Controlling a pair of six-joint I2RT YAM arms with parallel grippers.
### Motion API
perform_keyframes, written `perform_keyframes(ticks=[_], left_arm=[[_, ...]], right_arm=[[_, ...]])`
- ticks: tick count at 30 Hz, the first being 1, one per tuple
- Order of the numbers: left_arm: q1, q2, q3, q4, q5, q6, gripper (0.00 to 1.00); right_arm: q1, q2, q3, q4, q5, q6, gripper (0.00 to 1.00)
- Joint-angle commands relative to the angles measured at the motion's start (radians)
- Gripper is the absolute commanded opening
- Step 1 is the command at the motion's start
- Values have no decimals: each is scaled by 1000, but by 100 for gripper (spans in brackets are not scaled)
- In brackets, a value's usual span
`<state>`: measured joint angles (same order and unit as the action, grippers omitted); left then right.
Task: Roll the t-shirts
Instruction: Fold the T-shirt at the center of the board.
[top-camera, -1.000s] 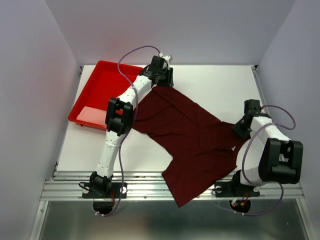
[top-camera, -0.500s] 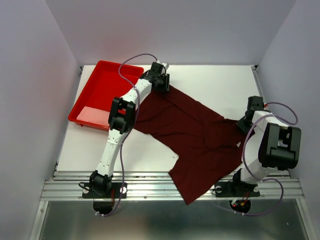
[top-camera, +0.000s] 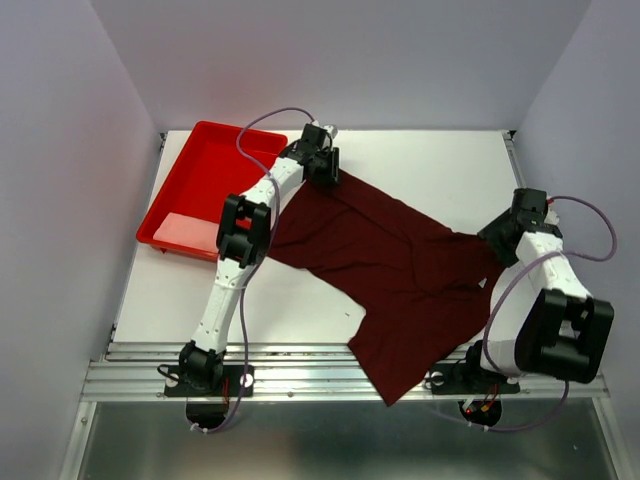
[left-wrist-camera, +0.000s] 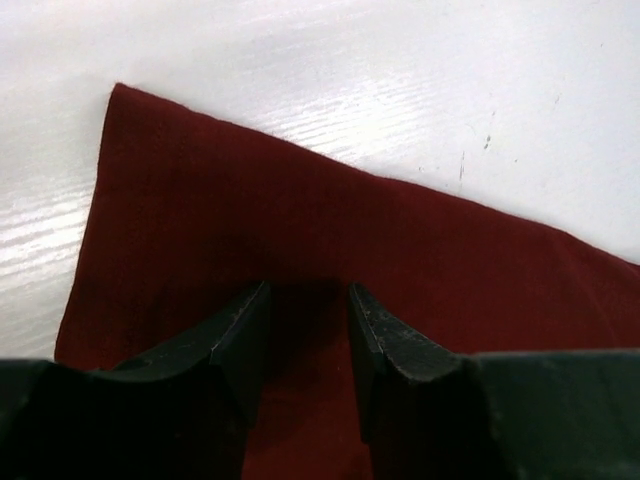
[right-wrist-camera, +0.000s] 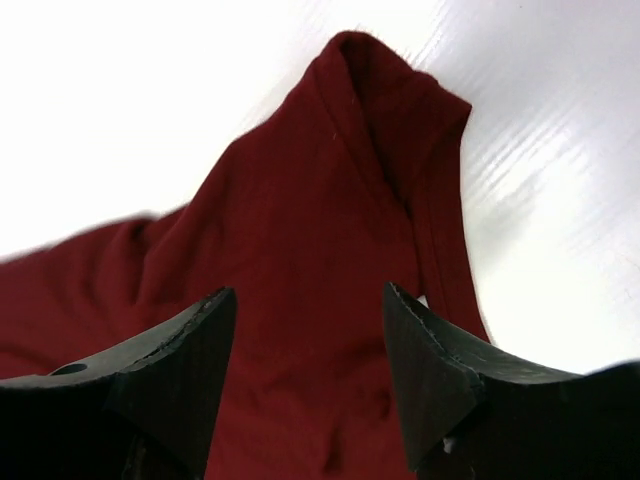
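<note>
Nearest to you, one end of the dark maroon t-shirt (top-camera: 390, 270) hangs off the table (top-camera: 200, 300) and drapes over the metal rail (top-camera: 290, 372) between the two arm bases. From there the cloth runs diagonally across the white tabletop toward the far left. It lies mostly open, with soft creases through its middle.

Midway up on your right, the right gripper (right-wrist-camera: 308, 290) sits at the shirt's right edge. Its jaws stand wide apart with nothing caught between them. In the right wrist view the cloth lies under and between the fingers, and just beyond them it rises into a small hump. The bare table shows past that hump.

Farther back, the left arm reaches out long to the shirt's far corner. The left gripper (left-wrist-camera: 308, 292) is down on that corner with its jaws set narrow. Both fingertips (left-wrist-camera: 240, 330) are on the fabric and a shadowed strip of cloth shows in the gap. You cannot tell from these views whether a fold is actually pinched there. Beyond the tips the corner lies flat, with its pointed end to the left in the left wrist view.

At the far left stands the bright red tray (top-camera: 205, 175), its near right side close to the shirt but not under it. The only thing showing in it is a pale pink rectangle (top-camera: 185, 232) in its near corner. You cannot tell whether that is an object or a reflection.
</note>
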<state>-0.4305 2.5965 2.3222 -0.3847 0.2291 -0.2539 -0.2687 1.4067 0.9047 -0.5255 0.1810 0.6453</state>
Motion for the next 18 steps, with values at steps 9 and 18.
perform_keyframes(ticks=[9, 18], left_arm=[[6, -309, -170, 9, -7, -53, 48], [3, -377, -279, 30, -2, -71, 48]], right_arm=[[-9, -316, -171, -267, -172, 109, 56], [-9, -342, -288, -252, -173, 168, 46]])
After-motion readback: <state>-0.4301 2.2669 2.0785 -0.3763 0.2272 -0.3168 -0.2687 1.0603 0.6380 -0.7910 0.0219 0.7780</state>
